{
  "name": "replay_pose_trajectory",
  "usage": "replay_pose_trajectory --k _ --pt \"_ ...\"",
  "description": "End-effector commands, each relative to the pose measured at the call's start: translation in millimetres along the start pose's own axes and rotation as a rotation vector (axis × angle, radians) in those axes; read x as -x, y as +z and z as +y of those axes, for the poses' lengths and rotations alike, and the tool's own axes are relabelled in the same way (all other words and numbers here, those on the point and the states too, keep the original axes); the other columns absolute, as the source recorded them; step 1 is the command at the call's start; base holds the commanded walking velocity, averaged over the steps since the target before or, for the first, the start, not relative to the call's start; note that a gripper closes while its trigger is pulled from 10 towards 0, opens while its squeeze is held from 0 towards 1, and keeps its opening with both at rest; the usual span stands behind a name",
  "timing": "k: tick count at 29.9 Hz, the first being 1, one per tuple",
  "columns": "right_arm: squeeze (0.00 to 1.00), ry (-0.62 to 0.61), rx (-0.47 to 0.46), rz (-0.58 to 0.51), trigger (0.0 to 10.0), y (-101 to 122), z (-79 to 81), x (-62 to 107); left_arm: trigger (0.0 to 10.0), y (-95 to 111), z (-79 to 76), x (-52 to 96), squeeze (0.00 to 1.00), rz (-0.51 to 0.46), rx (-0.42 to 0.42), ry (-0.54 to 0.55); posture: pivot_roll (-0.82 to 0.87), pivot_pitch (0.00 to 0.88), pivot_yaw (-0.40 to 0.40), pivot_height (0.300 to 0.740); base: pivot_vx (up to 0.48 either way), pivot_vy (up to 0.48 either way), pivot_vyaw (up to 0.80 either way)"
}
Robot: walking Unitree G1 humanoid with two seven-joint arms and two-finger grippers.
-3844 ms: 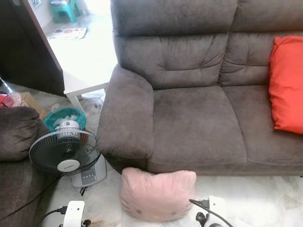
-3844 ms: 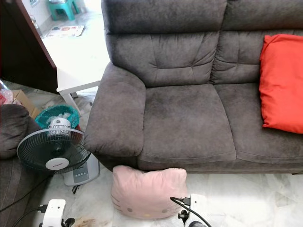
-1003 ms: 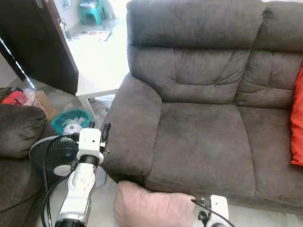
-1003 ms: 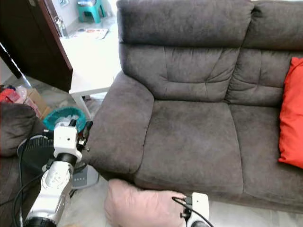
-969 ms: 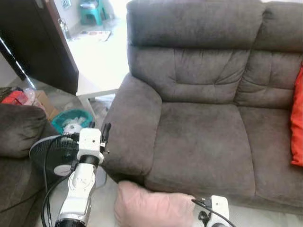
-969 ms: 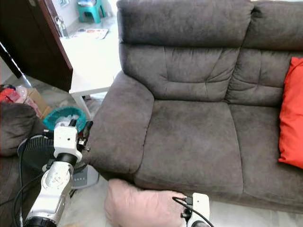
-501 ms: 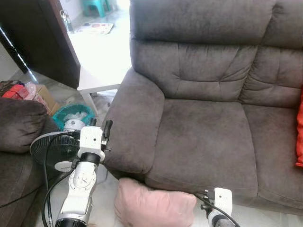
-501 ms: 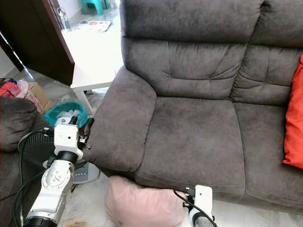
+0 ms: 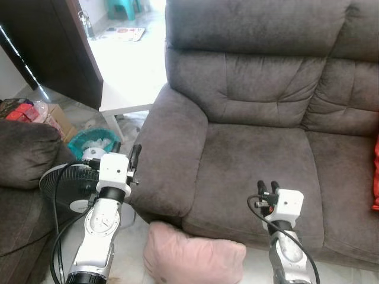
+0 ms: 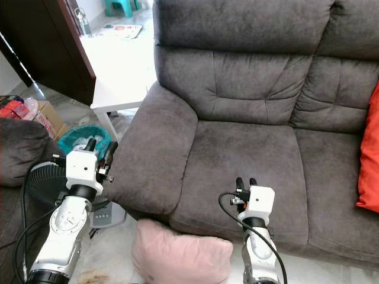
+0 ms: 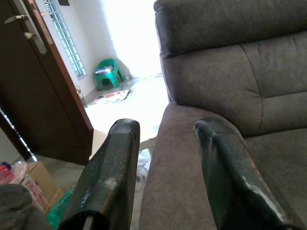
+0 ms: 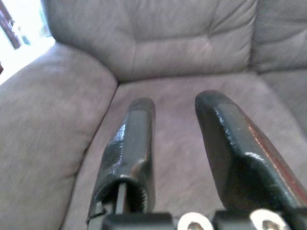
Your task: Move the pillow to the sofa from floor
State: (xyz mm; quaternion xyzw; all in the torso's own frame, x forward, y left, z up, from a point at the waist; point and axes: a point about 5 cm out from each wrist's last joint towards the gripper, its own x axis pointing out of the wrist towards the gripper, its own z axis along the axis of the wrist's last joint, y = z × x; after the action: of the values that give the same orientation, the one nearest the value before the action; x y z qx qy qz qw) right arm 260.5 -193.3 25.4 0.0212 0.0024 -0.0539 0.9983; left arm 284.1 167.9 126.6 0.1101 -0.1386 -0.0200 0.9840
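Left eye view: the grey sofa has a wide bare seat, its rounded armrest ending just above the pink pillow, which lies on the pale floor against the sofa's front edge. The pillow is soft, pink and rumpled (with a cat face on it). The left gripper is raised beside the armrest, above and to the left of the pillow, apart from it. The right gripper is up over the seat's front, past the pillow's right end, not touching it. A standing fan crowds the floor to the left.

Left wrist view: jaws spread, empty, pointing along the armrest toward a dark door.

Right wrist view: jaws spread, empty, over the seat cushion.
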Motion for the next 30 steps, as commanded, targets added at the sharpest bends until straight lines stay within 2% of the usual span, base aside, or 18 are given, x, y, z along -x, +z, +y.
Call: replay_pose_trajectory --k 1,5,7,10,15,20,30 --pt "0.0 -0.008 -0.007 -0.046 10.0 7.9 -1.4 5.4 10.0 2.7 6.4 3.8 0.0 0.004 -0.01 0.027 0.1 0.044 0.038 0.74 0.0 0.0 0.0" --pt "0.0 0.002 -0.013 -0.092 10.0 16.6 -1.6 20.5 10.0 4.2 11.2 11.8 0.0 0.014 0.011 0.069 0.09 0.027 0.038 0.74 0.0 0.0 0.0" --pt "0.0 0.012 -0.011 -0.095 10.0 17.2 -0.9 22.3 10.0 3.7 11.2 13.0 0.0 0.019 0.016 0.071 0.09 0.027 0.038 0.74 0.0 0.0 0.0" --pt "0.0 -0.004 -0.008 -0.096 10.0 19.1 -2.3 17.7 10.0 -4.7 10.4 13.7 0.0 0.052 0.031 0.078 0.1 0.011 0.028 0.74 0.0 0.0 0.0" --pt "0.0 0.009 -0.025 -0.152 10.0 40.0 -0.1 2.2 10.0 -6.4 9.5 15.4 0.0 0.062 0.057 0.094 0.1 0.0 0.01 0.74 0.0 0.0 0.0" --pt "0.0 0.012 -0.013 -0.147 10.0 44.9 -3.1 0.1 10.0 -8.1 7.8 18.8 0.0 0.074 0.065 0.098 0.1 0.0 -0.001 0.74 0.0 0.0 0.0" --pt "0.0 0.003 -0.011 -0.148 10.0 53.8 -4.4 -6.9 10.0 -8.4 9.2 15.0 0.0 0.075 0.068 0.106 0.1 0.041 -0.01 0.74 0.0 0.0 0.0"
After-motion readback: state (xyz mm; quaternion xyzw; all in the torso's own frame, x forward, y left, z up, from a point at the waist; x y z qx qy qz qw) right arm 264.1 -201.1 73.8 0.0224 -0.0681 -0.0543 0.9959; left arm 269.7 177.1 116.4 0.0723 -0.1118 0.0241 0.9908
